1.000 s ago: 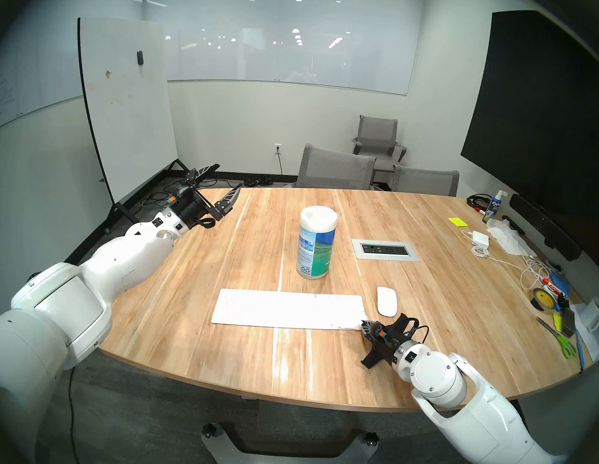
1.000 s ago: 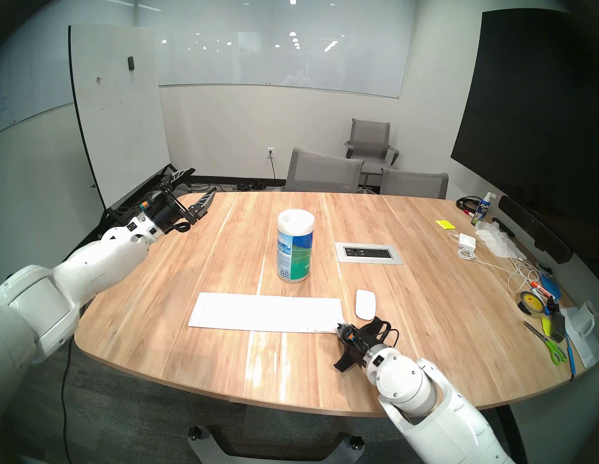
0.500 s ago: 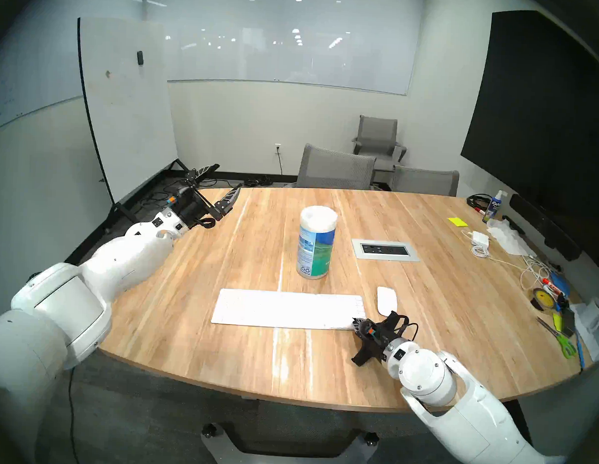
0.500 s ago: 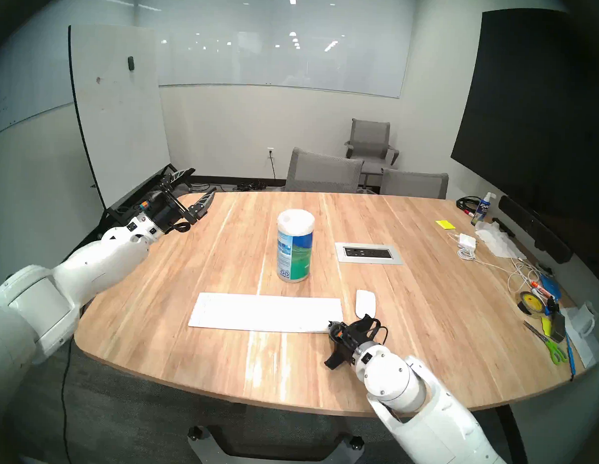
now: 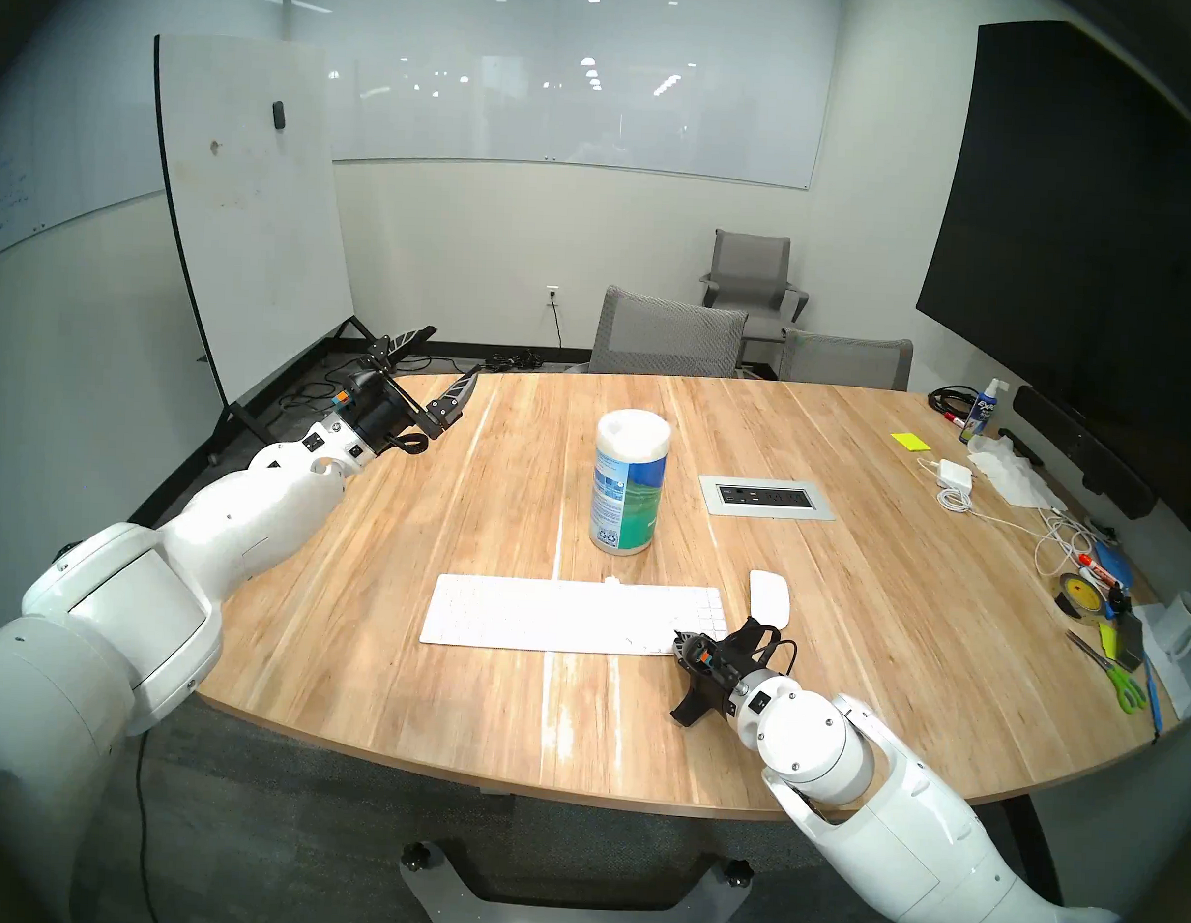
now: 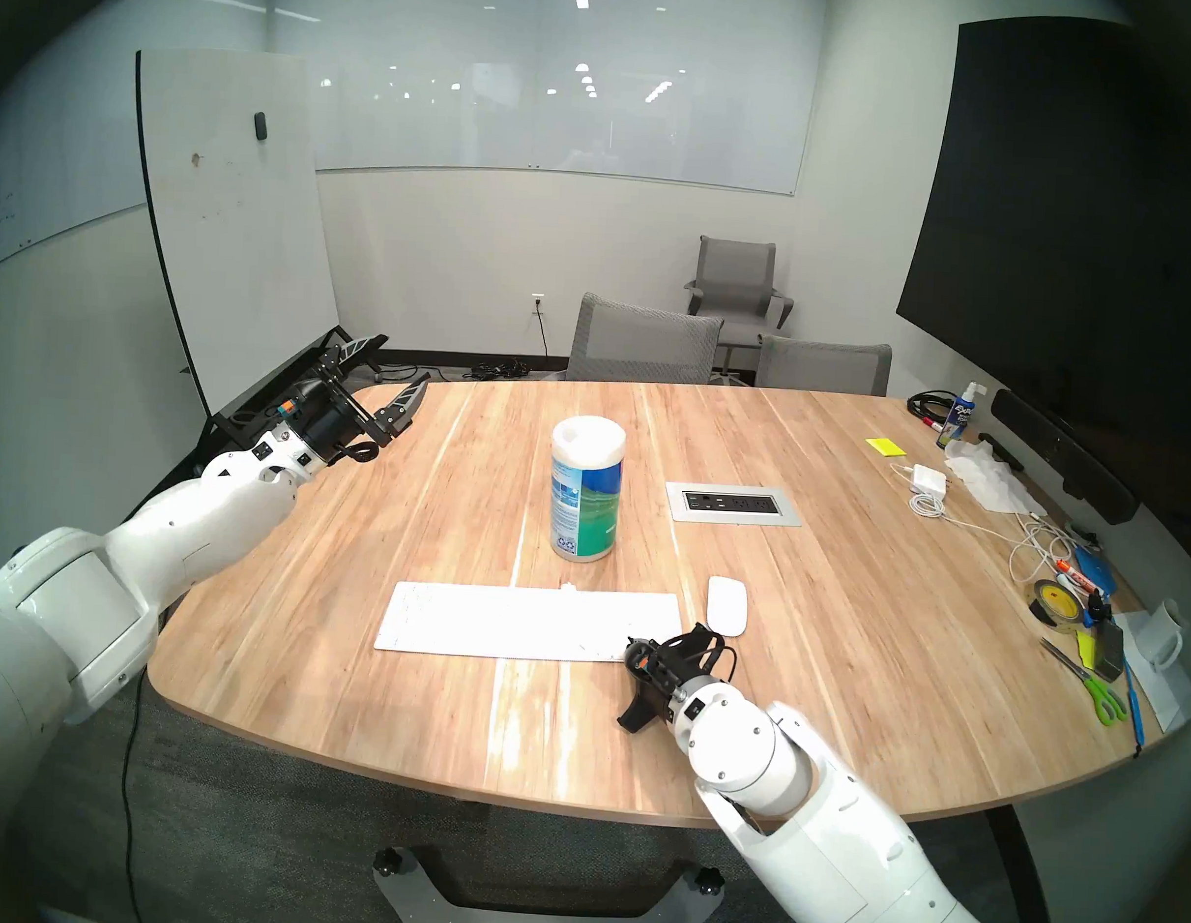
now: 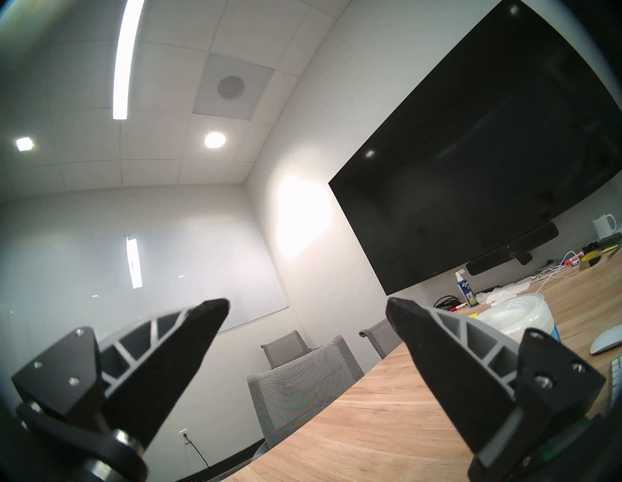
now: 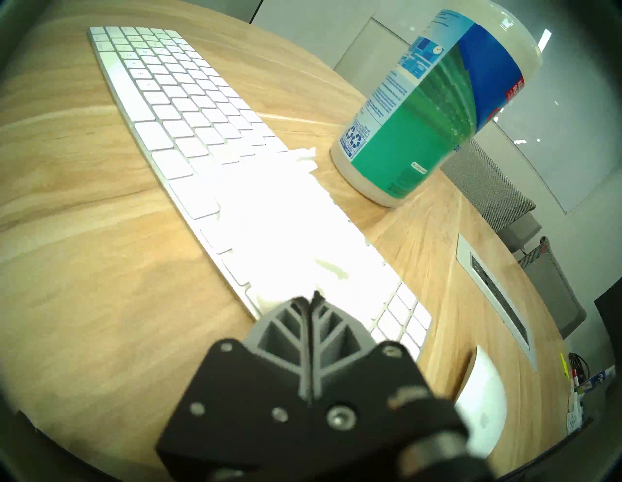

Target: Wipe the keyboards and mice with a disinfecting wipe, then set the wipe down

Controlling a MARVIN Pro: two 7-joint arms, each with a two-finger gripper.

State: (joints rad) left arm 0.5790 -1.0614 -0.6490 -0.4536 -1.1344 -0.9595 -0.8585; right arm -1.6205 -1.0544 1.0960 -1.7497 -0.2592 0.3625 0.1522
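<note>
The right gripper (image 8: 311,299) pinched the wipe (image 8: 282,229) flat on the keyboard (image 8: 161,101); the left gripper (image 7: 308,308) hung open.

spray bottle (image 5: 982,416): blue label reads "EXPO" | wipes canister (image 8: 424,111): recycling symbol on label, its small print too fine to read | no other text legible

Both head views look down from above the near edge of the desk (image 5: 432,716), sharing almost the whole top. The left wrist view, at the far left corner, faces up across it. The right wrist view sits close over the keyboard (image 8: 175,101) by the near edge.
</note>
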